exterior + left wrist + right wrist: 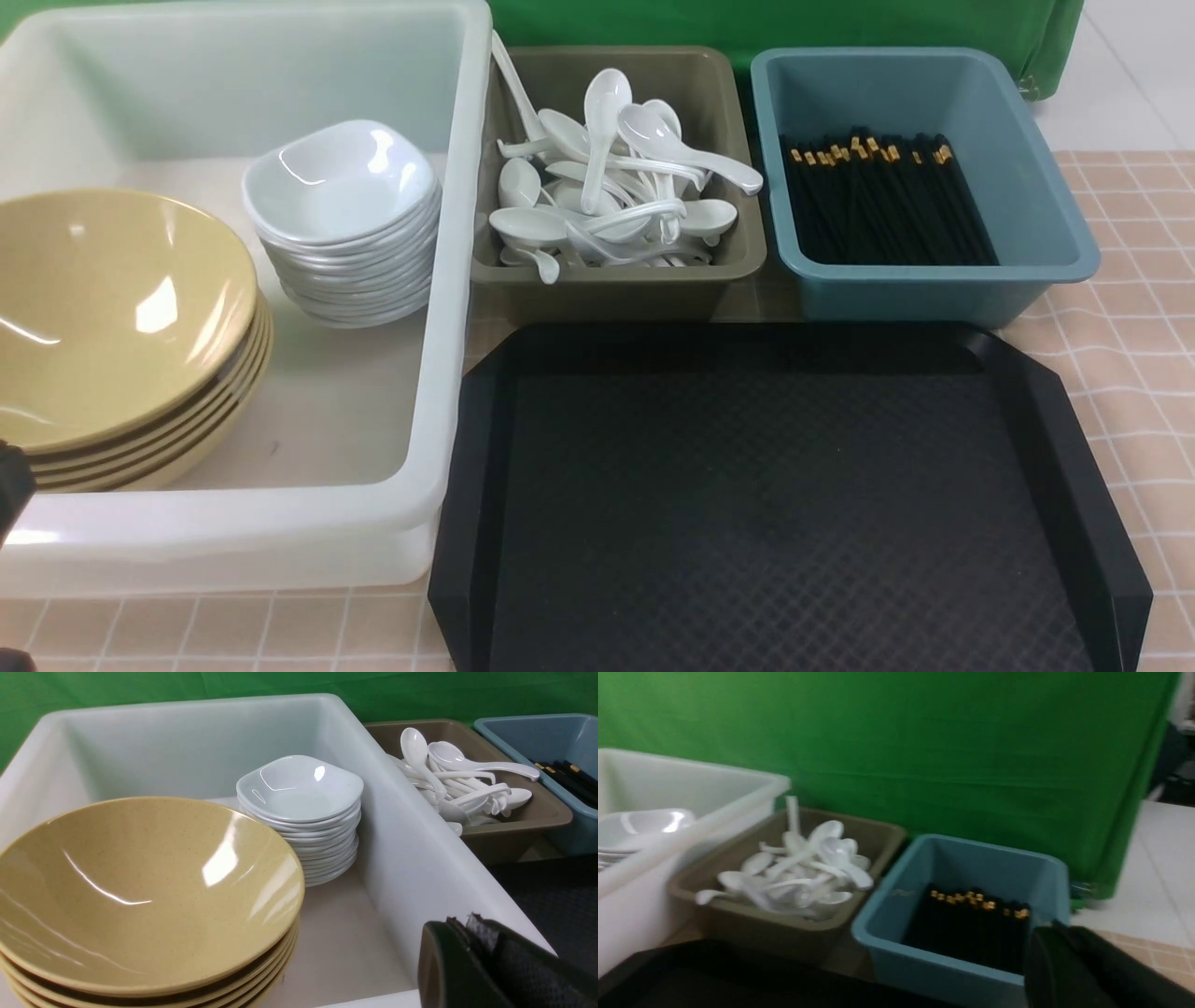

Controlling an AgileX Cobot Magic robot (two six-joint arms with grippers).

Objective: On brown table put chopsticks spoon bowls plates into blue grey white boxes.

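Note:
The white box on the left holds a stack of yellow bowls and a stack of small white plates. The grey box holds several white spoons. The blue box holds black chopsticks with gold ends. My left gripper is shut and empty, over the white box's near wall, beside the bowls; only a dark bit of it shows at the front view's left edge. My right gripper is blurred, its jaws together and empty, near the blue box.
A black tray with nothing on it lies in front of the grey and blue boxes. A brown checked cloth covers the table. A green backdrop hangs behind the boxes.

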